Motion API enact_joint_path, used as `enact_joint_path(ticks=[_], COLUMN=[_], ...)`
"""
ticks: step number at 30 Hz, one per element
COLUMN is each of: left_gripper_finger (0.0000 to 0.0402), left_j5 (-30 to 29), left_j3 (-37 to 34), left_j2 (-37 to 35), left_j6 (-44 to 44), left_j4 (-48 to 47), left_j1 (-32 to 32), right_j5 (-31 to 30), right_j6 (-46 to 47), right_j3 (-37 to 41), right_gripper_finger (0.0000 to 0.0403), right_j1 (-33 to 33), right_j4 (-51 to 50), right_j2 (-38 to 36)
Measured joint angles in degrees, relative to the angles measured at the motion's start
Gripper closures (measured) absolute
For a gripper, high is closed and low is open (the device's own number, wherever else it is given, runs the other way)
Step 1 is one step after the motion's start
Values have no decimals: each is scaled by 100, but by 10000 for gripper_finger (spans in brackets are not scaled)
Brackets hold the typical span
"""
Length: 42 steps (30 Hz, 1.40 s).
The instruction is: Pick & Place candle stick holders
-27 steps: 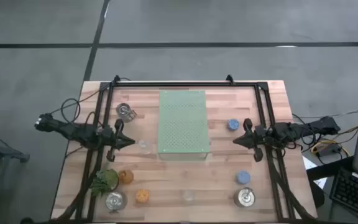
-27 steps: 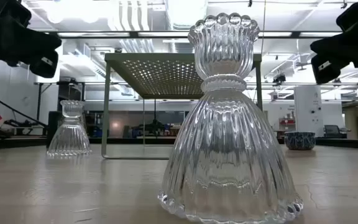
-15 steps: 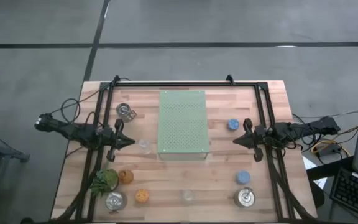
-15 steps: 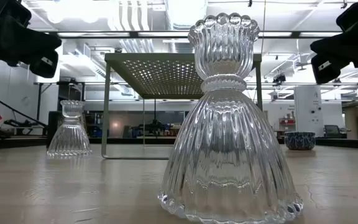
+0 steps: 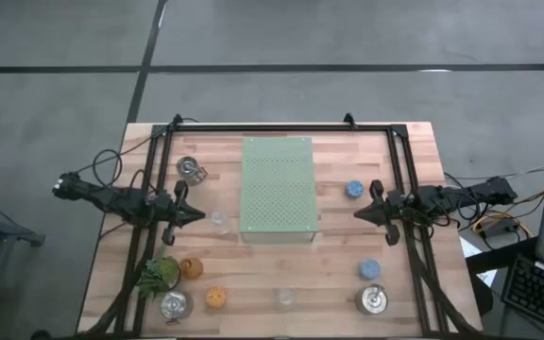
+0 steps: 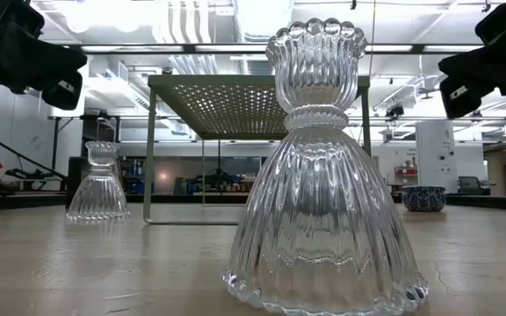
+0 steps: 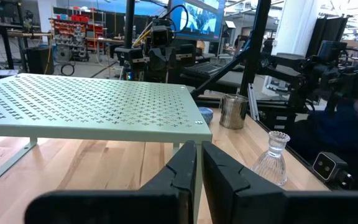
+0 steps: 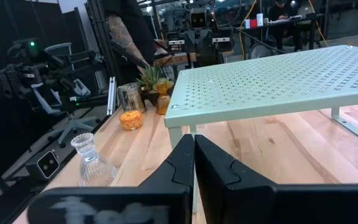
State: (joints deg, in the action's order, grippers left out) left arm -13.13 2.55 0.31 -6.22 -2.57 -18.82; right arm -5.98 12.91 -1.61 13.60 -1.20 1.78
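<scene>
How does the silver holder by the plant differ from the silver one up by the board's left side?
The silver holder by the plant is larger and sits at the near edge, close to the plant sprig. The silver holder beside the board looks smaller and stands alone near the far edge. Both are shiny, round and ungrasped.

Silver holder (image 5: 175, 305) seemingly partly hidden behind plant sprig (image 5: 159, 274).

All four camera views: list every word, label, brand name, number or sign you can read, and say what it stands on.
None can be read.
Pale green board: only punched holes, no print.
Glass candle holder: ribbed, no marking.
Silver cup: no label to be seen.
Screen in the room behind: shows a picture, any text too small and blurred to read.
</scene>
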Motion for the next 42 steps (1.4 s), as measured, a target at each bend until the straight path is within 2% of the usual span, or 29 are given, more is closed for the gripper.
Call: enact_joint_path(ticks=[31, 38, 42], left_gripper_finger=[374, 374, 374], left_j5=[-2, -2, 0], left_j3=[0, 0, 0], left_j2=[-2, 1, -2], left_j6=[0, 0, -1], left_j4=[-1, 1, -2], left_j1=[-1, -1, 0], right_j5=[-2, -7, 3], right_j6=[-2, -125, -431], right_j3=[0, 0, 2], right_gripper_finger=[394, 394, 394], right_j1=[-1, -1, 1], right_j4=[10, 676, 1488], right_j2=[0, 4, 63])
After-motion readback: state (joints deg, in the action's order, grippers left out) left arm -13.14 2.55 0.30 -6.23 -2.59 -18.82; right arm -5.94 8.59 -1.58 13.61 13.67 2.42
